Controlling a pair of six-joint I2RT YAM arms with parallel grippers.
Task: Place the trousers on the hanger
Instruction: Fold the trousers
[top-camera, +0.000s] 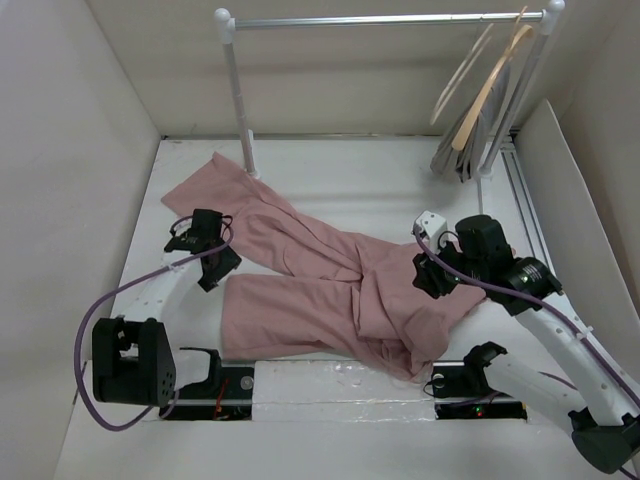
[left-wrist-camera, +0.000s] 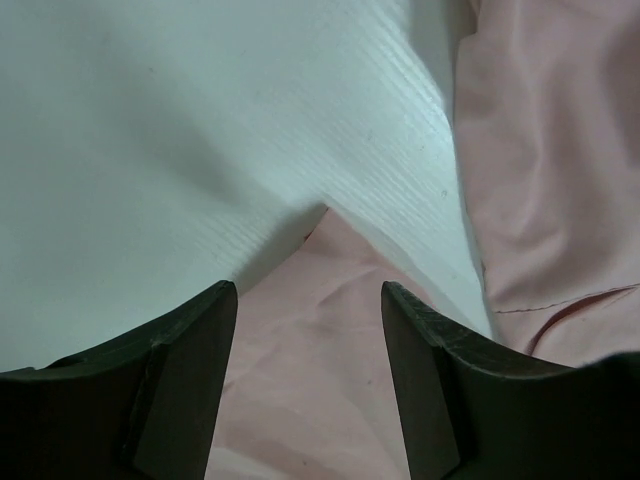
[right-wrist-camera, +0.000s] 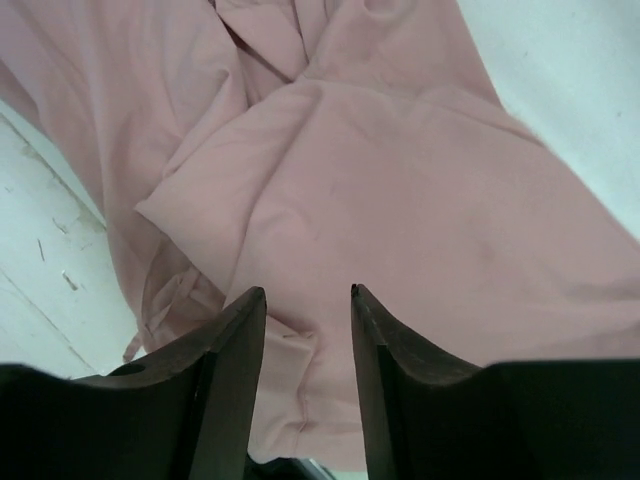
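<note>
The dusty-pink trousers (top-camera: 320, 270) lie flat on the white table, legs running left and the gathered waist bunched at the near right. My left gripper (top-camera: 215, 262) is open just over the end of the near leg; in the left wrist view the leg's corner (left-wrist-camera: 310, 350) lies between the parted fingers (left-wrist-camera: 190, 380). My right gripper (top-camera: 432, 275) is open over the waist; the right wrist view shows folded fabric (right-wrist-camera: 380, 180) and a drawstring (right-wrist-camera: 165, 300) below the parted fingers (right-wrist-camera: 235, 360). The thin cream hanger (top-camera: 462, 75) hangs on the rail at the far right.
A metal rail (top-camera: 390, 19) on white posts (top-camera: 240, 100) spans the back. A tan wooden hanger (top-camera: 492, 80) carrying a grey garment (top-camera: 458, 152) hangs beside the cream one. White walls close in the left, back and right.
</note>
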